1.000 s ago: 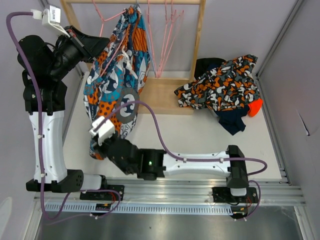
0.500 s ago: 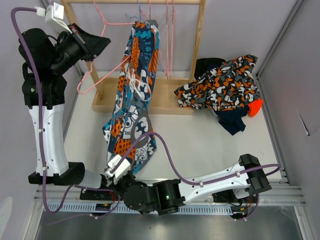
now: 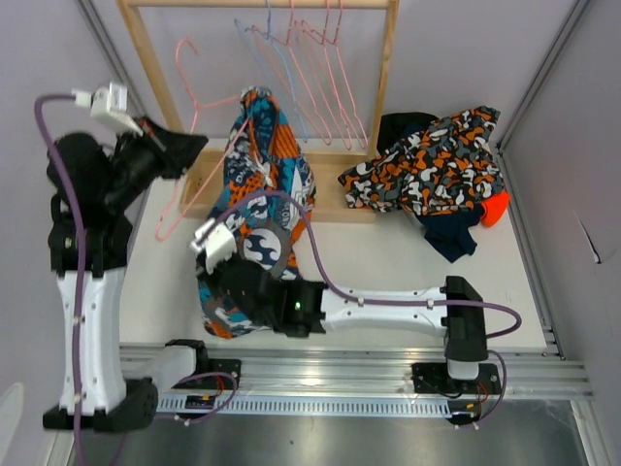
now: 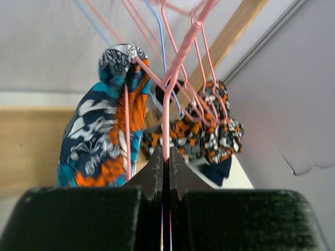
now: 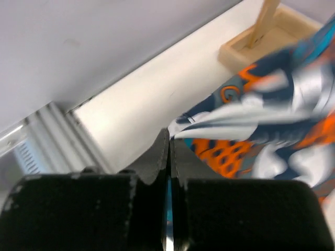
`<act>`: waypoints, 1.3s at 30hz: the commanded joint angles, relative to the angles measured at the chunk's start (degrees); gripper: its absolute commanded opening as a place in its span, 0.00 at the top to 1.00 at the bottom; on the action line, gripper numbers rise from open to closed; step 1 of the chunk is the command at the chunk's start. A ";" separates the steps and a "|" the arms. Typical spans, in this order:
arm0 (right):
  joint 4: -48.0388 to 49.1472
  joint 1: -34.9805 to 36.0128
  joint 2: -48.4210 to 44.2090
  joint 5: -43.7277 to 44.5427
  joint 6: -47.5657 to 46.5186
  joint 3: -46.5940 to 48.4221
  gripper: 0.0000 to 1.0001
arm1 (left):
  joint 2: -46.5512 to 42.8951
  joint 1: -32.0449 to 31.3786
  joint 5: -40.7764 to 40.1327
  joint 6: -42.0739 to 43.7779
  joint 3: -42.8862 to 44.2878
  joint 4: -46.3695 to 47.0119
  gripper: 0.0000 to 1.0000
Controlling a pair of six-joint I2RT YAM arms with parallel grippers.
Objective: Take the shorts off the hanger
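Observation:
The teal-orange-white graphic shorts (image 3: 264, 189) hang bunched over one end of a pink hanger (image 3: 184, 199) and trail down to the table. My left gripper (image 3: 197, 148) is shut on the hanger's wire (image 4: 166, 133), left of the shorts (image 4: 99, 136). My right gripper (image 3: 213, 284) is shut on the lower edge of the shorts (image 5: 261, 120), well above the table. The camouflage shorts (image 3: 427, 165) lie in a pile at the right with the bright orange (image 3: 496, 208), navy (image 3: 452, 239) and black (image 3: 396, 126) pairs.
A wooden rack (image 3: 389, 68) stands at the back with several empty pink and blue hangers (image 3: 315, 68) on its rail. Its base (image 5: 264, 44) is just beyond the held fabric. The metal rail (image 3: 388, 374) runs along the near edge.
My left gripper has brought the pink hanger down and nearer. My right gripper pulled the shorts toward the near edge, then back up; the fabric went from stretched to bunched.

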 commanded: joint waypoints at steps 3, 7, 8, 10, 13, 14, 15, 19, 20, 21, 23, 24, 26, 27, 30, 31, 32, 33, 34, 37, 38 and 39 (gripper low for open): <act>-0.69 -10.31 4.81 -9.28 -10.22 18.19 1.00 | -15.33 0.27 -1.55 2.61 -13.09 1.68 1.00; -8.41 -17.70 11.92 -13.33 -9.52 35.22 1.00 | -19.65 0.27 2.50 2.70 -19.70 -3.06 1.00; -10.61 -18.77 12.90 -13.51 -9.35 36.83 1.00 | -20.36 0.27 1.63 2.96 -21.79 -3.77 1.00; -10.98 -20.88 13.70 -13.95 -9.26 37.29 1.00 | -20.46 0.27 0.13 4.53 -21.64 -8.57 1.00; -9.15 -23.25 11.35 -15.43 -6.72 30.91 1.00 | -19.67 0.18 -0.40 6.03 -21.11 -14.49 1.00; -8.35 -23.53 10.46 -15.62 -5.49 28.61 1.00 | -20.71 -0.08 -0.75 6.04 -22.59 -14.58 1.00; -7.38 -23.62 9.58 -15.79 -5.39 25.98 1.00 | -21.59 -0.17 -1.02 5.86 -24.61 -13.89 1.00; -4.13 -23.53 5.98 -15.71 -2.93 13.23 1.00 | -22.57 -0.17 -3.65 6.04 -24.82 -15.11 1.00; -4.12 -23.18 4.58 -15.62 -2.15 11.47 1.00 | -22.22 -0.17 -3.83 6.21 -23.93 -15.29 1.00; -2.30 -22.92 3.61 -15.62 -0.83 9.36 1.00 | -21.09 -0.17 -4.27 6.39 -22.97 -15.64 1.00; 0.00 -21.78 1.15 -14.83 0.58 2.25 1.00 | -19.94 -0.17 -6.11 6.91 -18.22 -14.85 1.00; 1.14 -19.94 -2.08 -14.31 1.20 -3.52 1.00 | -18.19 -0.17 -6.81 7.18 -16.04 -14.07 1.00; 4.48 -17.22 -5.61 -12.11 2.43 -9.26 1.00 | -15.90 -0.17 -8.93 7.53 -13.03 -12.84 1.00; 5.53 -13.98 -9.20 -9.32 2.78 -14.77 1.00 | -13.54 -0.17 -8.93 7.44 -11.63 -10.57 1.00; 8.53 -6.60 -15.97 -2.47 4.97 -24.45 1.00 | -9.40 -0.17 -8.84 6.31 -7.93 -5.73 1.00; 8.88 -4.91 -17.66 -0.96 6.81 -26.41 1.00 | -6.51 -0.17 -9.02 6.04 -6.97 -4.32 1.00; 8.71 -3.16 -19.15 0.36 7.78 -28.00 1.00 | -4.74 -0.08 -8.76 5.69 -6.61 -2.91 1.00; 8.53 -0.35 -21.95 2.99 8.75 -31.32 1.00 | -3.16 -0.08 -8.75 4.99 -5.04 -0.11 1.00; 8.01 0.98 -23.20 4.23 10.59 -32.74 1.00 | 0.42 -0.08 -9.01 4.63 -3.20 1.22 1.00; 5.91 4.93 -27.23 7.83 12.62 -37.23 1.00 | 7.98 -0.34 -10.15 3.84 1.97 6.93 1.00; 5.20 5.64 -27.86 8.46 13.50 -37.76 1.00 | 9.84 -0.43 -10.94 3.75 3.31 8.34 1.00; 4.50 6.35 -28.39 9.16 13.77 -38.81 1.00 | 12.04 -0.43 -11.82 3.75 4.80 9.48 1.00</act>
